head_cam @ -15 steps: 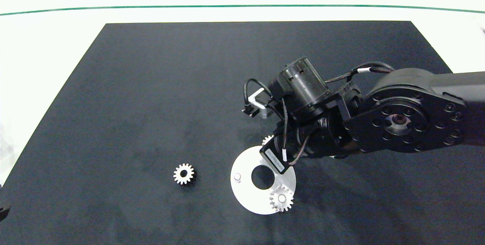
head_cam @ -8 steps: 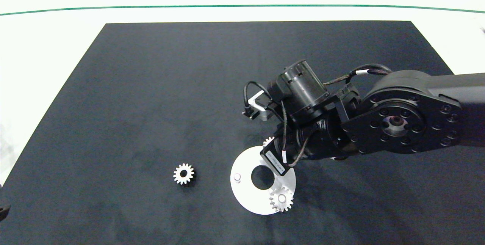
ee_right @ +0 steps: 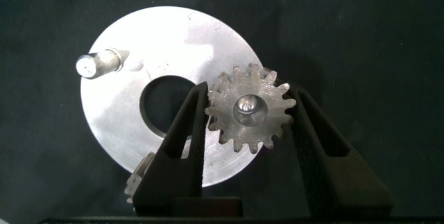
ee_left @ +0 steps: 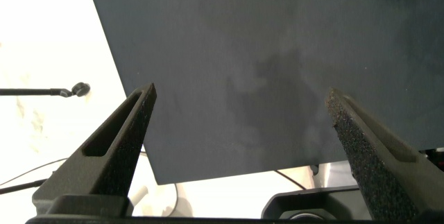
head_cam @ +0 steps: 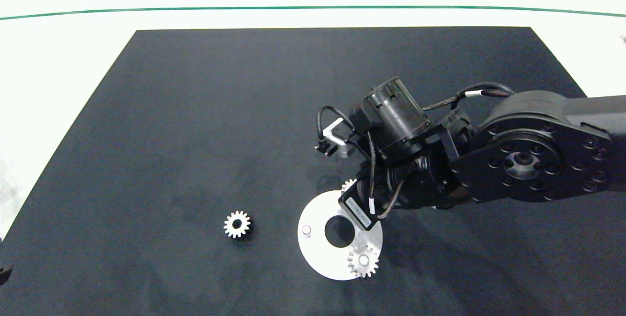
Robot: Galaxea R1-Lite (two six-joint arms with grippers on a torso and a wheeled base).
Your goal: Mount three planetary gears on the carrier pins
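Note:
The white disc (ee_right: 125, 123) lies on the black mat. My right gripper (ee_right: 246, 93) is over the disc's rim, shut on a planetary gear (ee_right: 248, 109), with a finger touching its teeth on each side. A carrier pin's tip shows inside that gear's bore. In the head view only a few of this gear's teeth (head_cam: 348, 185) peek out from under the right wrist. A second gear (head_cam: 363, 260) sits on its pin at the disc's near edge. One carrier pin (head_cam: 306, 229) stands bare. The third gear (head_cam: 237, 224) lies loose on the mat left of the disc.
The black mat (head_cam: 195, 110) covers most of the white table. The right arm (head_cam: 523, 159) reaches in over the mat's right half. My left gripper (ee_left: 239, 96) hangs open over the mat's near-left corner, holding nothing.
The right wrist has shifted slightly toward the near edge with its gear. The disc and the gear seated on it have nudged a little the same way. The loose gear has not moved.

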